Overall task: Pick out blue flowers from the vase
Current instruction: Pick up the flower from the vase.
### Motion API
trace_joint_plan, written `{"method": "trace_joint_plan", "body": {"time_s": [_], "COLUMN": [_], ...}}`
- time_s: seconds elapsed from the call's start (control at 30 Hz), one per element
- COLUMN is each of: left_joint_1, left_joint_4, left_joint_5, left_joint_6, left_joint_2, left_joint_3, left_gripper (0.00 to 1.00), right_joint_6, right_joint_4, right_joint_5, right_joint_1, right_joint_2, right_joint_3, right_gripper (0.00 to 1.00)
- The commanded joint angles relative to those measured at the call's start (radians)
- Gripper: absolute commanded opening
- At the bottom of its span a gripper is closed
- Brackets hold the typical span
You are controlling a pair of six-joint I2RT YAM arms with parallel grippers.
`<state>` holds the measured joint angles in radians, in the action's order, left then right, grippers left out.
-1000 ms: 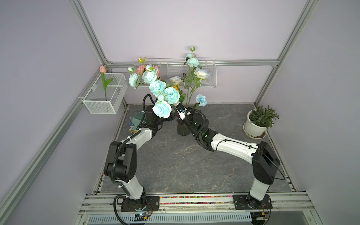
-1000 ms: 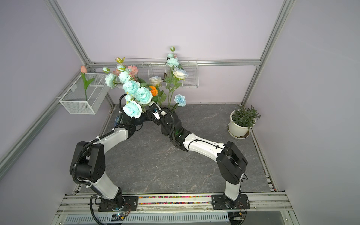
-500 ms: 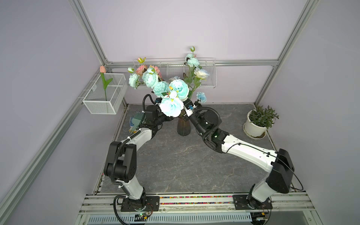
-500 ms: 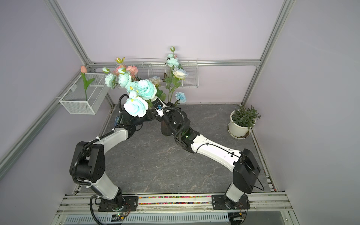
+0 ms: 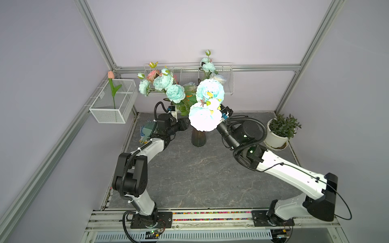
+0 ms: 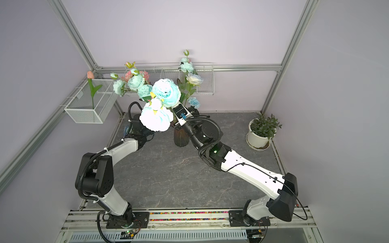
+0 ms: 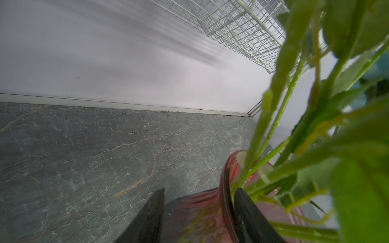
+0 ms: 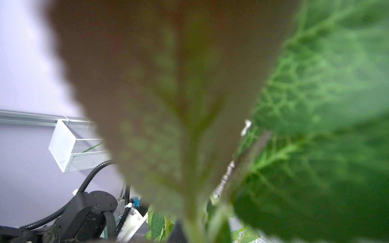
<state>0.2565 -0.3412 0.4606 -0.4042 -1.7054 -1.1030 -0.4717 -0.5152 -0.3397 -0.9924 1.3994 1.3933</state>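
Purple vase (image 5: 198, 137) holds blue flowers (image 5: 175, 93); left jaws grip its neck, right jaws clench one.

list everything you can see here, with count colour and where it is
vase: 1, dark ribbed glass, back centre of the table
raised blue flowers: 1 spray, two big aqua heads and a bud, above the vase
blue flowers: several heads, aqua, in the vase
pink flower: at least 1, in the vase
tulip: 1, pink, in the basket
basket: 1, white mesh, left wall
wire rack: 1, white, back wall
potted plant: 1, green in a white pot, back right corner
teal object: 1, behind the left arm, unidentifiable
table: 1, grey marble
left gripper: jaws either side of the vase neck, grip unclear
right gripper: shut, apparently holding the raised blue flowers
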Motion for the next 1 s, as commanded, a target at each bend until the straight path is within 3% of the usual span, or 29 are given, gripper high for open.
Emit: {"method": "trace_joint_plan", "body": {"time_s": [0.0, 0.2, 0.57, 0.67, 0.8, 0.97], "left_joint_1": [0.003, 0.004, 0.006, 0.006, 0.006, 0.006], "left_joint_4": [0.062, 0.068, 0.081, 0.081, 0.077, 0.088], "left_joint_5": [-0.020, -0.015, -0.011, -0.010, -0.005, -0.007], "left_joint_6": [0.022, 0.026, 0.042, 0.042, 0.036, 0.042], "left_joint_2": [-0.011, -0.018, -0.033, -0.038, -0.037, -0.024], "left_joint_3": [-0.015, -0.030, -0.050, -0.055, -0.060, -0.061], "left_gripper": [0.55, 0.55, 0.55, 0.55, 0.55, 0.55], "right_joint_6": [-0.004, 0.062, 0.336, 0.442, 0.615, 0.746], "right_joint_4": [0.076, 0.324, 0.936, 1.102, 1.306, 1.386], "right_joint_5": [0.002, -0.022, -0.321, -0.370, -0.224, 0.050], "right_joint_1": [-0.013, -0.024, -0.027, 0.016, 0.184, 0.410], "right_joint_2": [-0.080, -0.156, -0.193, -0.159, -0.091, 0.005], "right_joint_3": [0.054, 0.157, 0.374, 0.435, 0.531, 0.575], "right_gripper": [0.07, 0.07, 0.07, 0.07, 0.07, 0.07]}}
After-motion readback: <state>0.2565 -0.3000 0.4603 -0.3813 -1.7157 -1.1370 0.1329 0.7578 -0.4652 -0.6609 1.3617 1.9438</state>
